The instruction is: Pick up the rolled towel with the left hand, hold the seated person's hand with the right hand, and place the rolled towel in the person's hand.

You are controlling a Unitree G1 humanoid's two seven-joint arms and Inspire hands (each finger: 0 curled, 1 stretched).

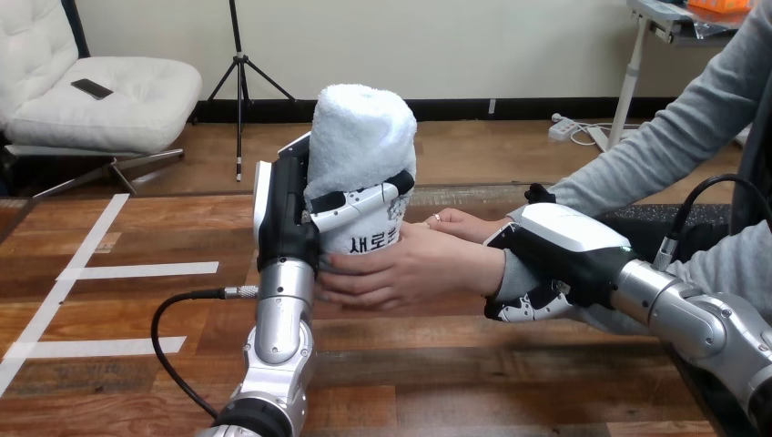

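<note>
A white rolled towel (pixel 361 146) stands upright above the table, with print on its lower part. My left hand (pixel 289 211) is shut on it, fingers (pixel 360 200) curled round its front. The person's hand (pixel 405 270) reaches in from the right and cups the towel's lower end, fingers wrapped under it. The person's other hand (pixel 460 223) lies just behind, touching the towel's side. My right hand (pixel 555 250) is shut on the person's wrist, its fingers (pixel 533 305) curled beneath the grey sleeve.
The wooden table (pixel 455 382) carries white tape strips (pixel 137 270) at the left. A black cable (pixel 173 350) loops beside my left forearm. The person's grey-sleeved arm (pixel 674 137) comes in from the upper right.
</note>
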